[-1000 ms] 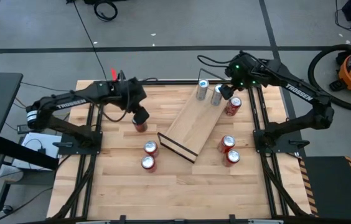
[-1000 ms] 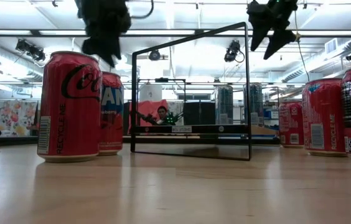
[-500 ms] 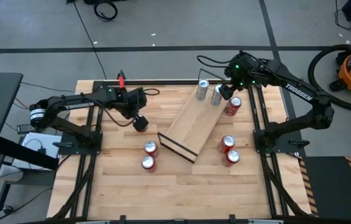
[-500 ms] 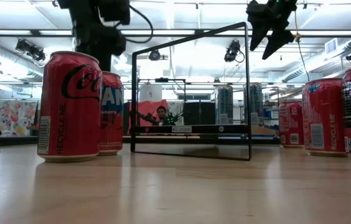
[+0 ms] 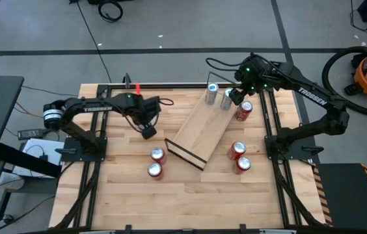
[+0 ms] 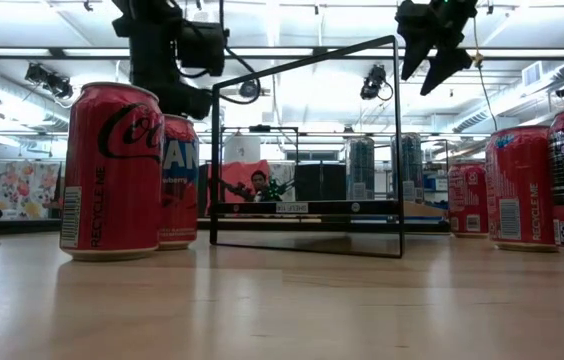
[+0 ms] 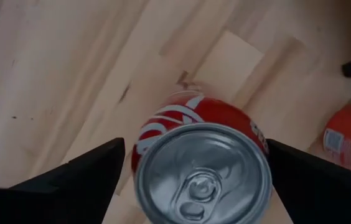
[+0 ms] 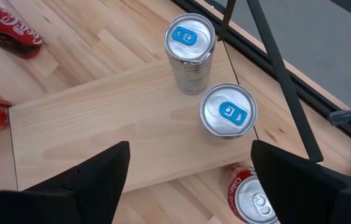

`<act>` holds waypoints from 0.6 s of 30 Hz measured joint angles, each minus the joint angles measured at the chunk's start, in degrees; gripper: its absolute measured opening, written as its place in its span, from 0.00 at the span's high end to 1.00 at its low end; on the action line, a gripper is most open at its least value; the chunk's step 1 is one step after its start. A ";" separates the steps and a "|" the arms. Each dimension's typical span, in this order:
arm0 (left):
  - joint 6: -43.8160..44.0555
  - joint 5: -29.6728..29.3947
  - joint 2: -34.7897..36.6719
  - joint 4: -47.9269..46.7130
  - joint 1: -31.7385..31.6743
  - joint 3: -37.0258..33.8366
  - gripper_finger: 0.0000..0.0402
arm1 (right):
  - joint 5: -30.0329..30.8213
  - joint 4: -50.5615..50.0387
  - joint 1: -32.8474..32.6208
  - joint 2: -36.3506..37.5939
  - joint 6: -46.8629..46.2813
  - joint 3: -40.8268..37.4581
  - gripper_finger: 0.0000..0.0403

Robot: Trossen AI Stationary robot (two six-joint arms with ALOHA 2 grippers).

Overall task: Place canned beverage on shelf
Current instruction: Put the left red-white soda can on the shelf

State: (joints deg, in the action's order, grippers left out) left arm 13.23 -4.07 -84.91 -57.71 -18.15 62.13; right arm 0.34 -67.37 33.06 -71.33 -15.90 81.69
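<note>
An upright red can stands on its base on the wooden tabletop, left of the shelf. My left gripper hovers above it, open and pointing down, one finger on either side of its top; the gripper hides the can in the high view. The shelf lies slantwise on the table. Two silver cans stand at the shelf's far end. My right gripper hangs open above them, holding nothing.
A red can stands right of the shelf's far end. Two more stand at the near right, and two at the near left, close to the shelf's dark end. The shelf's black wire frame rises at its end.
My left gripper has come down over the red can, shifting slightly toward the table's near edge, and has tipped to point straight down. The can has stayed in place. My right arm has kept still.
</note>
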 joint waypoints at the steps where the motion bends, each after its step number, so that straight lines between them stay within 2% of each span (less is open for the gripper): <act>1: -0.84 0.26 -0.30 0.02 0.09 0.00 0.03 | 0.00 0.00 0.00 0.00 0.00 0.00 0.14; 6: -8.26 0.35 -0.37 -0.35 0.14 0.00 0.05 | 0.00 0.02 0.00 0.00 0.00 0.00 0.14; 14: -24.36 0.43 -0.32 0.09 0.14 0.11 0.24 | 0.00 0.13 0.00 0.00 0.02 0.02 0.14; 18: -32.03 0.56 -0.32 0.66 0.15 0.11 0.25 | 0.00 0.32 0.00 0.00 0.02 0.02 0.14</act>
State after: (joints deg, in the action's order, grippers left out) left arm -18.80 -3.51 -85.23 -57.06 -18.00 62.24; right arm 0.34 -67.05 33.06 -71.33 -15.88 81.71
